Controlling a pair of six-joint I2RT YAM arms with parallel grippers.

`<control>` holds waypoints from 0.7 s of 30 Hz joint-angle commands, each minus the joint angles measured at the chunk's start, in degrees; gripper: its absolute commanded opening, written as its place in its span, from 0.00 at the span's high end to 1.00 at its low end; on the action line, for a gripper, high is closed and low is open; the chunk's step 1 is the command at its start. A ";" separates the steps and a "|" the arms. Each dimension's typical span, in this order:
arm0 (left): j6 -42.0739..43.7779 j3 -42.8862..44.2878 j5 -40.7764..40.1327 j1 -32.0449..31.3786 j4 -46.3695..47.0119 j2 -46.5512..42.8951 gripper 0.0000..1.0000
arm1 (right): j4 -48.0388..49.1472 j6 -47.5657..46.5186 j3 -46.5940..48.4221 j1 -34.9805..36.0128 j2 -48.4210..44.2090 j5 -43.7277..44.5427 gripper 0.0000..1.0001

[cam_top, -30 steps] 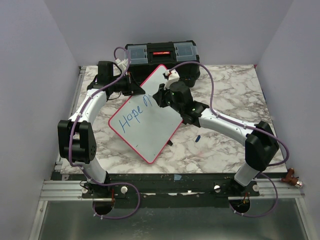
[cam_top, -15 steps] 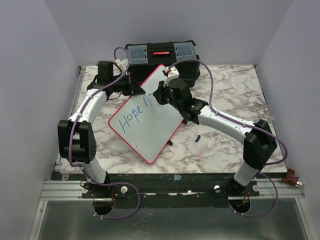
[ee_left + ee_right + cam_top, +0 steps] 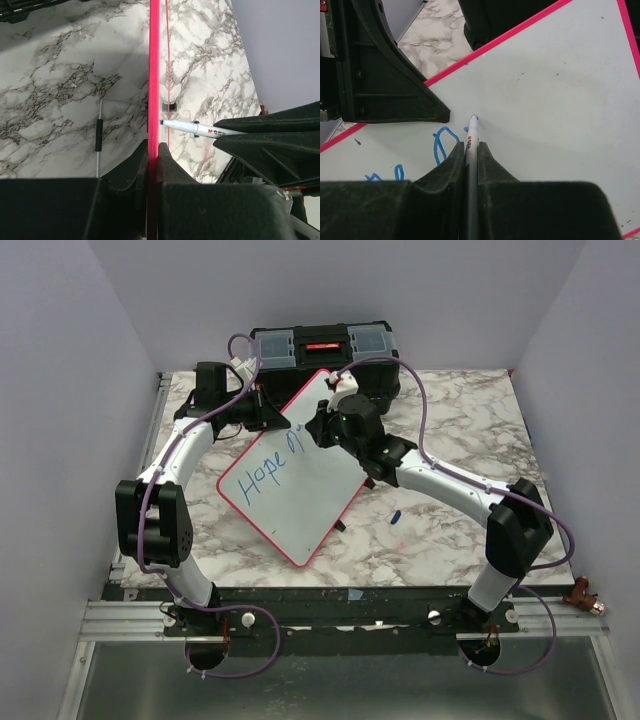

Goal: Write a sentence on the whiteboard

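**Marker on the board, sentence unfinished**

The left end effector [image 3: 152,159] is clamped on the thin red-pink frame of the whiteboard [image 3: 300,490]. The board's smooth, glossy panel spreads beneath the right end effector [image 3: 469,150], which pinches a slim white marker [image 3: 471,131]. The marker's blue tip touches the board just ahead of the fingertips, beside "Hope". Heavy pressure could pivot the rigid board in that narrow clamp over the marbled surface [image 3: 460,420]. The round barrel could also slip and smear the strokes.

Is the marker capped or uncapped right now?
Uncapped. The marker, held in the right gripper, shows a bare blue tip on the whiteboard beside blue strokes.
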 commanded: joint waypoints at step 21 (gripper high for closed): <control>4.37 1.50 0.09 -0.84 0.94 -0.93 1.00 | -3.22 0.45 -4.46 -0.05 -1.05 -7.19 0.99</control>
